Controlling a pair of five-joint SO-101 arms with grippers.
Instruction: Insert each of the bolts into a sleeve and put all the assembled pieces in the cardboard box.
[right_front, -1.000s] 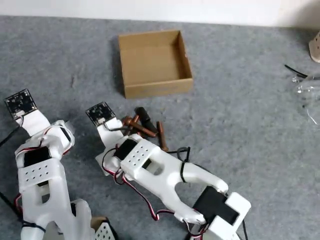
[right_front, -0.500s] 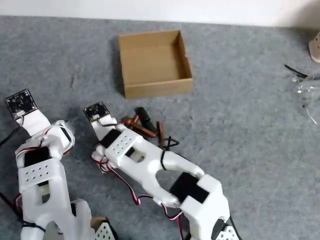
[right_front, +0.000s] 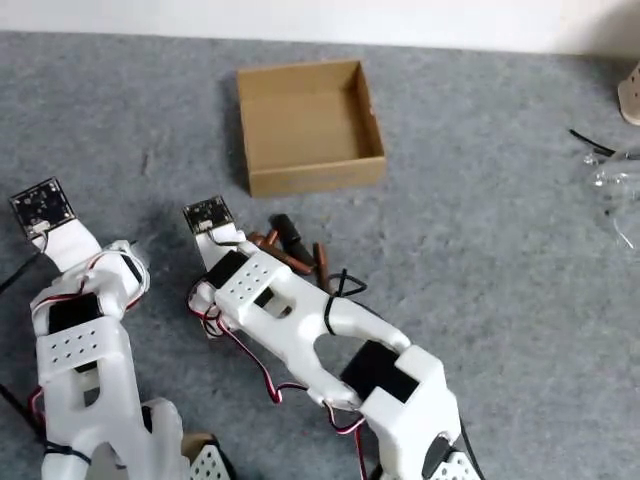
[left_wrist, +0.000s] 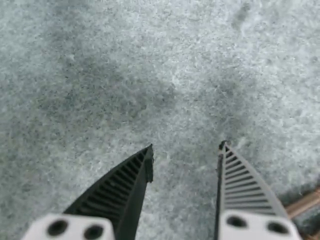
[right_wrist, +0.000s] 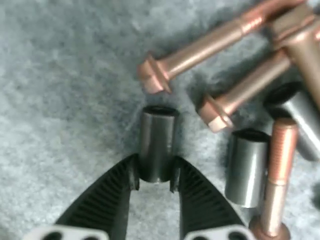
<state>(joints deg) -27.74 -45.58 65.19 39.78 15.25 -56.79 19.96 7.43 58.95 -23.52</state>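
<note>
The grey tabletop (right_front: 500, 250) carried the cardboard box (right_front: 315, 177), standing near the pile of parts but apart from it. The right arm (right_front: 300, 310) lay stretched over that pile. The left arm (right_front: 80, 340) sat beside it, with the left gripper (left_wrist: 186, 150) spread over bare tabletop.

The right gripper (right_wrist: 154, 172) pinched 1 dark sleeve (right_wrist: 157, 140) by its near end only, the sleeve's open mouth facing the head of the nearest of the bolts (right_wrist: 200, 47). A second sleeve (right_wrist: 245, 167) lay just beside it.

Such a shallow hold would likely let the sleeve pivot. The grip should probably stay firm, and the lift should go straight up, clear of the neighbouring parts. The mouth should be left unobstructed, so the left gripper could feed 1 bolt in along the sleeve's axis.
</note>
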